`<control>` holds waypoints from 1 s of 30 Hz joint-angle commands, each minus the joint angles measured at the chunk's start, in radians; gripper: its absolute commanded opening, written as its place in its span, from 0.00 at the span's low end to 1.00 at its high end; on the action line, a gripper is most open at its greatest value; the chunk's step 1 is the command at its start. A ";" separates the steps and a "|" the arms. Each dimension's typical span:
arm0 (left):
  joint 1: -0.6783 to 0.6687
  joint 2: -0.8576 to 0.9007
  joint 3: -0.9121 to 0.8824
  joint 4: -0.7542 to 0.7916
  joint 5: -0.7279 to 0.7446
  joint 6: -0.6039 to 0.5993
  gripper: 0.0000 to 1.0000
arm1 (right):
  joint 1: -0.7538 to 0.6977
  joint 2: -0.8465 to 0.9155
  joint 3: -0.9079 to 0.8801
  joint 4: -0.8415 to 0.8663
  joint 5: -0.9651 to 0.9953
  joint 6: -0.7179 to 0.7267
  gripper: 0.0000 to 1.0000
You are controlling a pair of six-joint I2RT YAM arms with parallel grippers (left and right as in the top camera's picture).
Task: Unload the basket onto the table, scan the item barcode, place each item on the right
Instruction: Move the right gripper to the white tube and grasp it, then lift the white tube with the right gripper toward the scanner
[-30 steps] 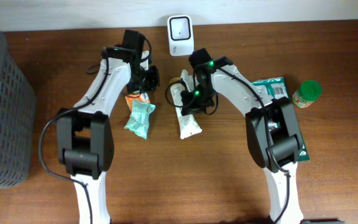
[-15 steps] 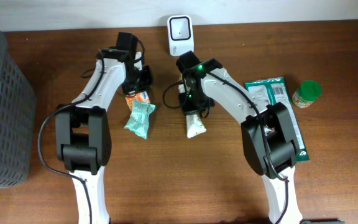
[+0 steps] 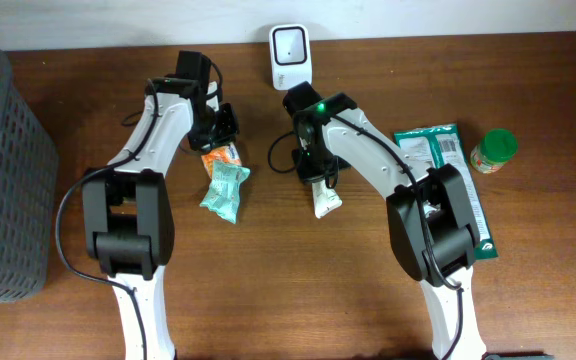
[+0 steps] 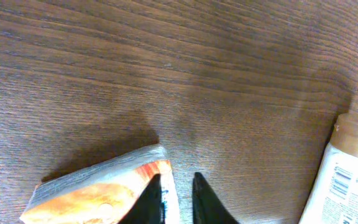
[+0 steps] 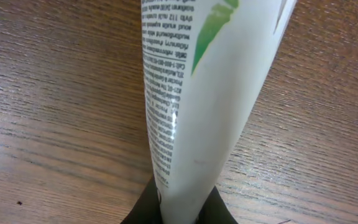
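**Tube gripped, scan not yet made**
The right tool (image 5: pixel 178 211) is clenched on the tail end of a white tube (image 5: pixel 191 93). In the overhead view the tube hangs at upper centre of the frame, just below the white barcode scanner (image 3: pixel 289 52) that stands at the top edge. Small print shows on the tube, but I cannot make out a barcode or tell whether it faces the scanner, so presenting it appears to be what is left. The left tool (image 4: pixel 174 202) is slightly parted beside an orange packet (image 4: pixel 98 196) on the tabletop (image 4: pixel 229 74), with nothing between its jaws.
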 commanded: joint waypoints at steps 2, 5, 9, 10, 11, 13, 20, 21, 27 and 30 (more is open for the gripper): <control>0.006 0.015 -0.003 0.002 0.004 -0.002 0.22 | 0.024 0.070 -0.004 0.010 -0.092 0.009 0.16; 0.006 0.015 -0.003 -0.003 0.004 -0.002 0.23 | 0.024 0.080 -0.006 0.007 -0.097 0.009 0.19; 0.006 0.015 -0.003 -0.001 0.003 -0.002 0.26 | 0.023 0.089 -0.006 0.008 -0.120 0.009 0.14; 0.006 0.015 -0.003 -0.001 0.003 -0.002 0.27 | 0.022 0.089 -0.006 0.008 -0.122 0.008 0.04; 0.006 0.015 -0.003 -0.001 0.003 -0.002 0.28 | 0.022 0.089 -0.005 0.011 -0.122 0.008 0.04; 0.008 0.015 -0.003 -0.002 0.003 -0.002 0.38 | 0.010 0.062 -0.003 0.007 -0.156 0.008 0.04; 0.064 0.015 0.047 -0.054 0.012 -0.002 0.12 | -0.194 -0.194 -0.003 0.017 -0.748 -0.307 0.04; 0.075 0.015 0.068 -0.082 0.012 -0.002 0.12 | -0.234 -0.222 -0.003 0.014 -0.842 -0.367 0.04; 0.085 0.015 0.098 -0.123 0.000 0.140 0.65 | -0.378 -0.274 -0.004 -0.191 -1.136 -0.806 0.04; 0.096 0.014 0.100 -0.141 -0.005 0.203 0.87 | -0.401 -0.274 -0.004 -0.241 -1.136 -0.835 0.04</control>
